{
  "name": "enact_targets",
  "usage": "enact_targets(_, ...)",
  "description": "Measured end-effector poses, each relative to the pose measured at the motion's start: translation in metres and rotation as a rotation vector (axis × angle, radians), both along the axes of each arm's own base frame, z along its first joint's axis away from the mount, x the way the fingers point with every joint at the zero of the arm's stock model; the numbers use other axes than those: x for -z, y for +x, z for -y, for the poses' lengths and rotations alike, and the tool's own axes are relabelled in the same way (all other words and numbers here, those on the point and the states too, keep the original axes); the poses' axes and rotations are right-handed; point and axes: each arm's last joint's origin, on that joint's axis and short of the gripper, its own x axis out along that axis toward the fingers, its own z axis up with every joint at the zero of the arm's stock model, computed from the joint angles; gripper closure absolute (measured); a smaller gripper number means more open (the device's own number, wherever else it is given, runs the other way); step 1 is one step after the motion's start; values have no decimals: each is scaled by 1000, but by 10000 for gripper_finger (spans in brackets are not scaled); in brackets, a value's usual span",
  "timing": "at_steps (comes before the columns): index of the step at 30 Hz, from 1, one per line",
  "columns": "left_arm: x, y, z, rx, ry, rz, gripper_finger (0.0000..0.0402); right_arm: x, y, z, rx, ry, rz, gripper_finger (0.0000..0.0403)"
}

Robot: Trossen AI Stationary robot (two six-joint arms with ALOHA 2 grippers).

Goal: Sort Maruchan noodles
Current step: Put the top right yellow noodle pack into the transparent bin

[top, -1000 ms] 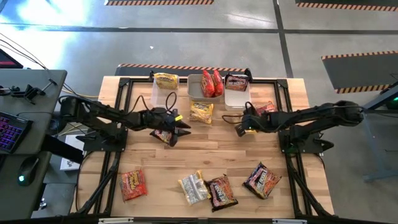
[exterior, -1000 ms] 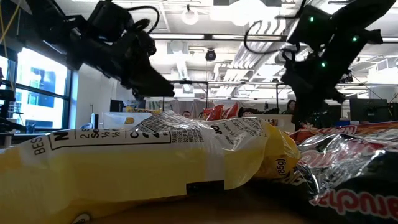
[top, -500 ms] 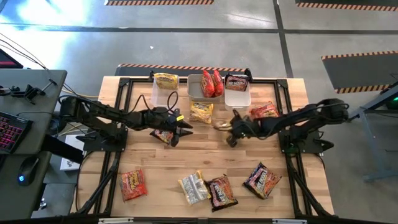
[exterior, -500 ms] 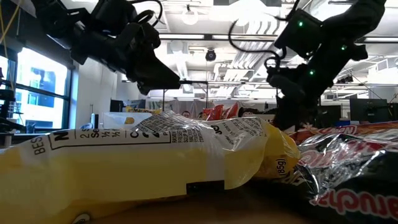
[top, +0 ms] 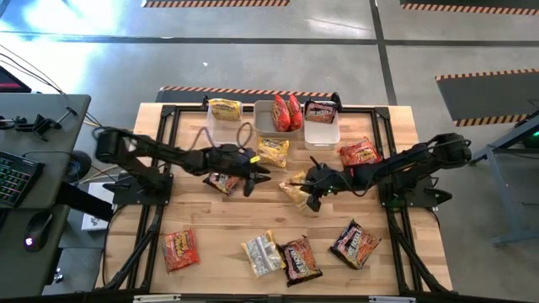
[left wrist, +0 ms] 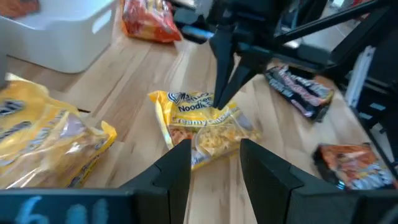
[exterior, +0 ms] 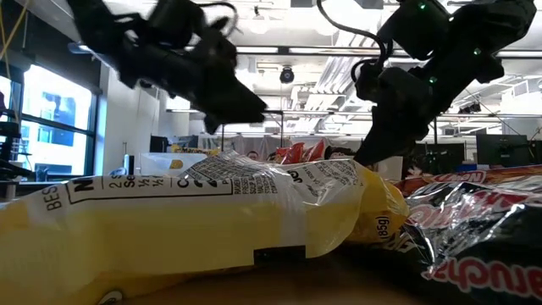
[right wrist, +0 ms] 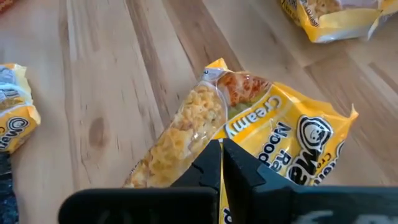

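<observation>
In the middle of the counter (top: 210, 215), the right pincer (top: 313, 187) is pinched tight on a yellow packet (top: 296, 187), and the half-wide, empty left pincer (top: 263, 172) waits close by, maybe to take it.

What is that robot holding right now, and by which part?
The right end effector pinches a yellow noodle packet by its edge, shut. The left end effector hovers open, holding nothing.

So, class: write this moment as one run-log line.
right claw: shut, on yellow noodle packet mid-table | left claw: open, facing that packet | three bins: at back
</observation>
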Motion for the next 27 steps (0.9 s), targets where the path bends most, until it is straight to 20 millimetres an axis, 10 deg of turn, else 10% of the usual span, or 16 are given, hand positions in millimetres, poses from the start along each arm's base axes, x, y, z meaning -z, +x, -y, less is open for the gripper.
enact_targets(12,38,79,-10,55,83,-125,249,-8,-16,-25,23,-81,-36,403)
enact_targets(27,62,128,-36,102,12,-185,191,-10,-18,-30,39,-123,-16,403)
